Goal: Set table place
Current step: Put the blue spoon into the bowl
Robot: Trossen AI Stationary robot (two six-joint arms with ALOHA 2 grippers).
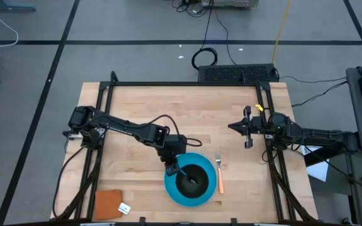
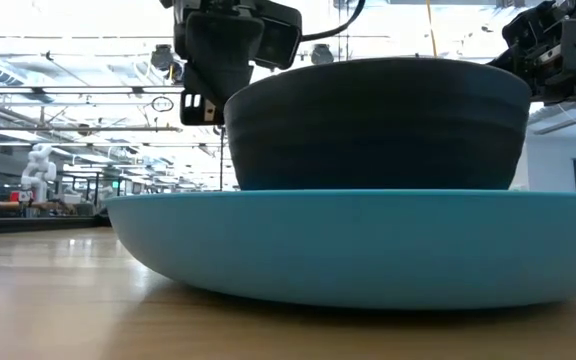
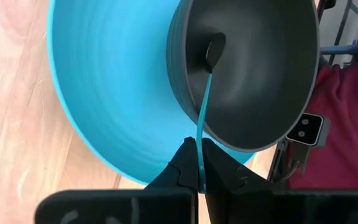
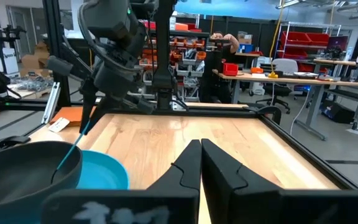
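The left gripper [image 1: 171,168] is hovering over the plate's [image 1: 171,188] ten o'clock edge, its jaws clamping the teal handle of the spoon [image 3: 202,106]. The spoon is slanting down into the bowl [image 1: 192,177], its dark head resting on the bowl's inner floor. The bowl is sitting on the blue plate, which is lying toward six o'clock on the bench [image 1: 137,107]. The fork [image 1: 219,172] is lying flat on the wood just beside the plate at its three o'clock side, tines pointing to twelve. A brown-orange square [image 1: 107,204] with a white tag is resting near the bench's seven o'clock corner. The right gripper [image 1: 237,127] is waiting above the bench toward three o'clock, well apart from the plate, its jaws pressed together on nothing.
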